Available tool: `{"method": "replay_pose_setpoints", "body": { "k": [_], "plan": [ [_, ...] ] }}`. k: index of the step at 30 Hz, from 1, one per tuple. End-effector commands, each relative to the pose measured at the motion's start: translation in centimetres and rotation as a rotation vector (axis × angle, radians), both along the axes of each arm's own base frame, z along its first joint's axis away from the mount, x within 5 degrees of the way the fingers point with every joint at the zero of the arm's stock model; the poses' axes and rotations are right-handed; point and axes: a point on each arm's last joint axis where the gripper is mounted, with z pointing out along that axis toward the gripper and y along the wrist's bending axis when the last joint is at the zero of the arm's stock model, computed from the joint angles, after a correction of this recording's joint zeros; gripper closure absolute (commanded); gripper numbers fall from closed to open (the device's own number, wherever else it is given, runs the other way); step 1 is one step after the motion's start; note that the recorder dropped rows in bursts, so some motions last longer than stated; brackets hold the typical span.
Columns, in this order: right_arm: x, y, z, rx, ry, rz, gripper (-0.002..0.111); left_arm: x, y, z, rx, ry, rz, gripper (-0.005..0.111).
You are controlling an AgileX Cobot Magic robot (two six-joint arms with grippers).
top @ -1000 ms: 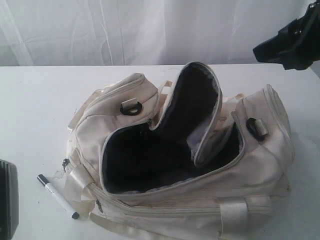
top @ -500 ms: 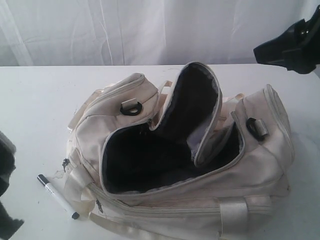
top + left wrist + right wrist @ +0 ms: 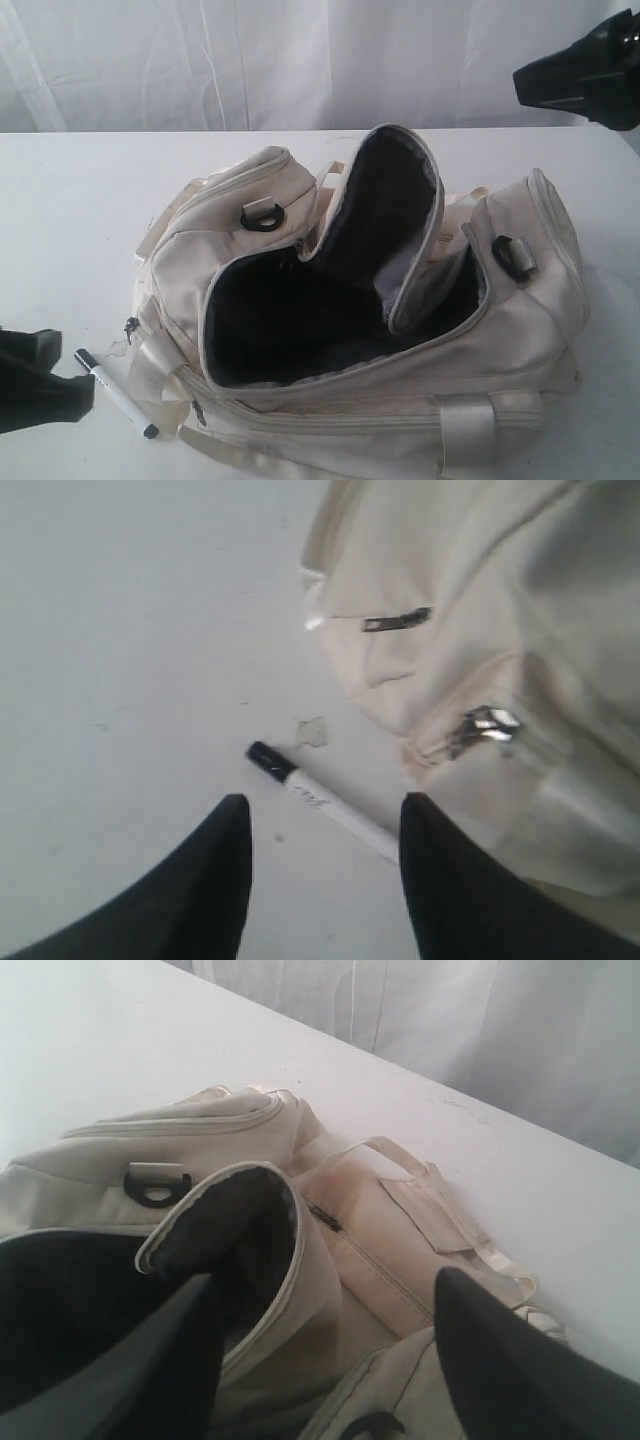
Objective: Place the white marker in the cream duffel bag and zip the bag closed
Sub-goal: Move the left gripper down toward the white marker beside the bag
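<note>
The cream duffel bag [image 3: 400, 300] lies on the white table with its top flap [image 3: 385, 215] folded up, showing the dark lining. The white marker [image 3: 118, 394] with its black cap lies on the table by the bag's left end. My left gripper [image 3: 55, 385] hovers just left of the marker; in the left wrist view it [image 3: 322, 810] is open, with the marker [image 3: 320, 800] lying just ahead of its two fingers, beside the bag [image 3: 480, 630]. My right gripper [image 3: 580, 80] hangs high at the back right, open [image 3: 320, 1290] above the bag [image 3: 380, 1250].
The white table [image 3: 70, 210] spreads left of and behind the bag. A white curtain [image 3: 300, 60] closes off the back. A black D-ring [image 3: 262, 215] and a clip [image 3: 515, 255] sit on the bag's end pockets.
My left gripper has turned at the lower left and come close to the marker's capped end. The right gripper has shifted slightly up and right. Bag and marker are unmoved.
</note>
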Motion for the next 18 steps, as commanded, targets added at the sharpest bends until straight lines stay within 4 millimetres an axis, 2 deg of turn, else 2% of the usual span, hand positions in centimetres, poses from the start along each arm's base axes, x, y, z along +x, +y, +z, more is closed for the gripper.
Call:
{"method": "replay_pose_setpoints", "body": {
  "k": [1,4,5,8,9,13,14,18],
  "plan": [
    [-0.1,-0.1,0.1,0.009,-0.005,-0.01,0.051,0.3,-2.5,3.9,0.02,-0.078,-0.263,0.056],
    [-0.1,-0.1,0.1,0.012,-0.005,-0.01,0.051,-0.2,-4.0,6.5,0.1,-0.12,-0.536,0.056],
    [-0.1,-0.1,0.1,0.012,-0.005,-0.01,0.051,-0.6,-4.6,7.8,0.193,-0.127,-0.7,0.056],
    [-0.1,-0.1,0.1,0.011,-0.004,-0.009,0.051,-1.1,-4.3,9.1,0.392,-0.108,-0.866,0.056],
    [-0.1,-0.1,0.1,0.011,-0.004,-0.009,0.051,-1.4,-3.9,9.2,0.531,-0.074,-0.949,0.056],
    [-0.1,-0.1,0.1,0.011,-0.004,-0.009,0.051,-2.5,-3.1,7.4,0.795,0.055,-1.226,0.056],
    [-0.1,-0.1,0.1,0.011,-0.004,-0.009,0.051,-2.6,-2.9,7.0,0.826,0.077,-1.246,0.056],
    [-0.2,0.0,0.1,0.023,0.006,-0.012,0.051,-1.7,-1.7,5.0,0.99,0.205,-1.103,0.058]
  ]
}}
